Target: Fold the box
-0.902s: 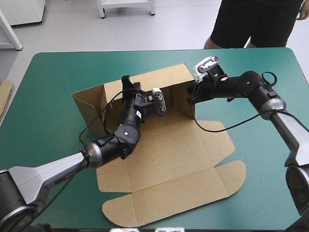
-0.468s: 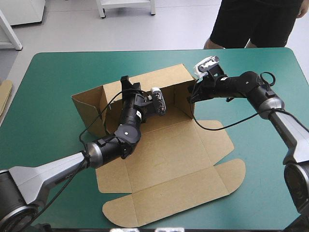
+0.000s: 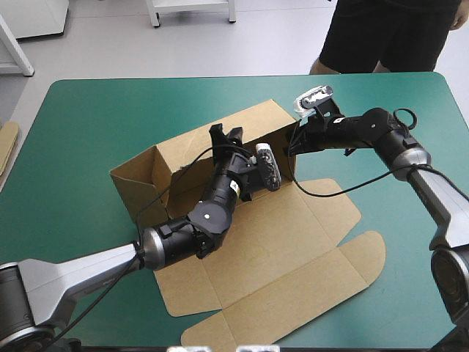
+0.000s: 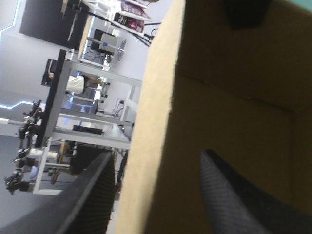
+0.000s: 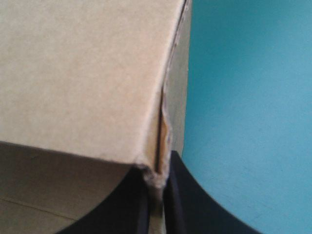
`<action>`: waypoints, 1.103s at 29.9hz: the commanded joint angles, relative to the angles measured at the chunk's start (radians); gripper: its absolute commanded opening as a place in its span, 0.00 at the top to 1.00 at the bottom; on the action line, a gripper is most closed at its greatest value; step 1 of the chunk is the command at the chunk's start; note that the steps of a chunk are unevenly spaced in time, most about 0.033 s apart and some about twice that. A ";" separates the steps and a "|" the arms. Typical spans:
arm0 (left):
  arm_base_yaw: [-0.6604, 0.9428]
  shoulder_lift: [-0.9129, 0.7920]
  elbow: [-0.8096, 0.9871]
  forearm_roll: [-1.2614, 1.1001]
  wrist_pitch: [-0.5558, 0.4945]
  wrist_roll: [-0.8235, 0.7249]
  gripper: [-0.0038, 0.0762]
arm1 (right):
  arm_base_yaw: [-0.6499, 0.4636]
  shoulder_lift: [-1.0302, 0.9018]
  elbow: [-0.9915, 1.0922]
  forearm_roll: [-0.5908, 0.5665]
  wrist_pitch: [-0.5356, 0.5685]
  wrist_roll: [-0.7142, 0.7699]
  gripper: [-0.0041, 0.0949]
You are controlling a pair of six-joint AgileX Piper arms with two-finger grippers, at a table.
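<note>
Wall-raising step, upper centre: black-finned right gripper (image 3: 291, 145) clamps brown cardboard box (image 3: 278, 238) at its right end, left gripper (image 3: 226, 134) spread open at top panel's front edge; next likely tucking flaps.

Brown board box (image 3: 271, 249) matt, corner edge frayed; teal-green table cover (image 3: 88, 117) smooth, matt.

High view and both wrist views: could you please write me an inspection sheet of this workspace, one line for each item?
Surface: teal-green cover, flat, no damage seen.
Job's things: brown box, back and side walls raised, front panels and lid flat on the cover.
Clutter: edge of more board at the table's left edge.
Grippers: left tool open, at the top panel's front edge; right tool shut on the wall edge at the box's right corner.
Cables: nothing seen beyond the robot's own.
Surroundings: nothing seen over the table.
</note>
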 commanded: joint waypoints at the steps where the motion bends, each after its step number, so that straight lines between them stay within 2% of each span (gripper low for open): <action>1: -0.049 -0.063 -0.033 -0.048 0.023 -0.016 0.46 | 0.002 -0.041 -0.024 -0.008 0.017 0.045 0.98; 9: -0.095 -0.197 -0.082 -0.192 0.029 -0.029 0.46 | 0.002 -0.041 -0.024 -0.017 0.017 0.060 0.98; 17: 0.055 -0.251 -0.280 -0.387 -0.003 0.035 0.47 | 0.002 -0.041 -0.024 -0.017 0.024 0.084 0.98; 25: 0.481 -0.251 -0.477 -0.738 0.019 0.226 0.48 | 0.002 -0.041 -0.024 -0.022 0.029 0.106 0.98; 33: 1.009 -0.248 -0.474 -1.314 0.070 0.535 0.49 | 0.002 -0.041 -0.024 -0.031 0.019 0.112 0.97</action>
